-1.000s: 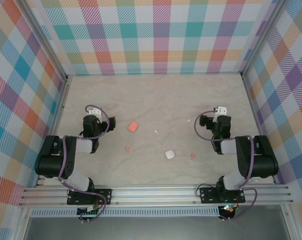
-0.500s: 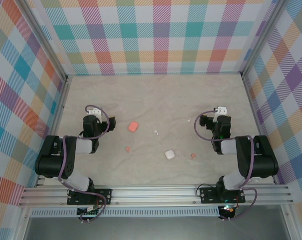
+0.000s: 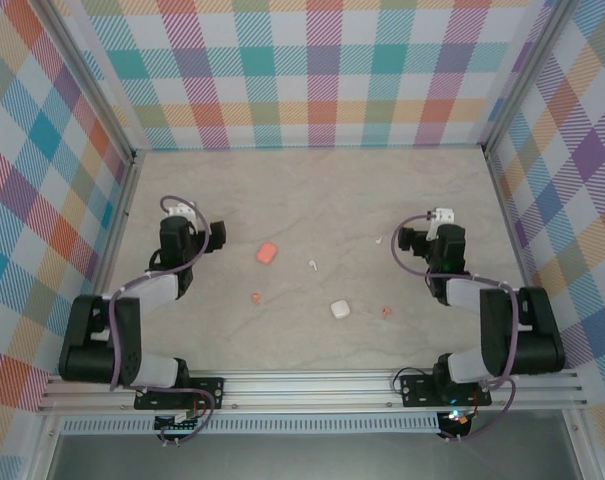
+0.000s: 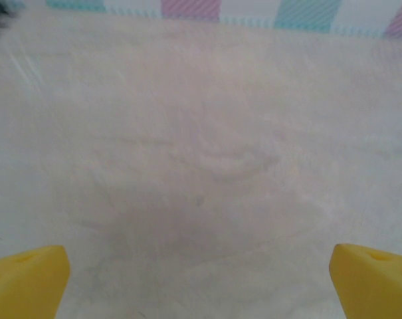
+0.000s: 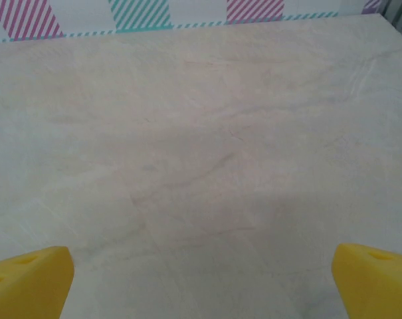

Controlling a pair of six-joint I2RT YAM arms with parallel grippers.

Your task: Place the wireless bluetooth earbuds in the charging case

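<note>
Earbuds (image 3: pixel 312 266) lie scattered on the worktop (image 3: pixel 322 190) near a pink case (image 3: pixel 267 252) and white case (image 3: pixel 339 309); my left gripper (image 4: pixel 201 282) and right gripper (image 5: pixel 201 282) gape wide, empty.

Pink case (image 3: pixel 267 252) on bench (image 3: pixel 322 190), left of ctr. White case (image 3: pixel 340 309) nearer front, right of ctr. White earbud (image 3: pixel 312 265) btwn cases; 2nd white earbud (image 3: pixel 379 240) farther right. Pink earbud (image 3: pixel 256 298) in front of pink case; 2nd pink earbud (image 3: pixel 386 311) near white case, on its right. All loose, none touching.

The left arm (image 3: pixel 154 290) has risen; the right arm (image 3: pixel 468 291) has risen slightly.
</note>
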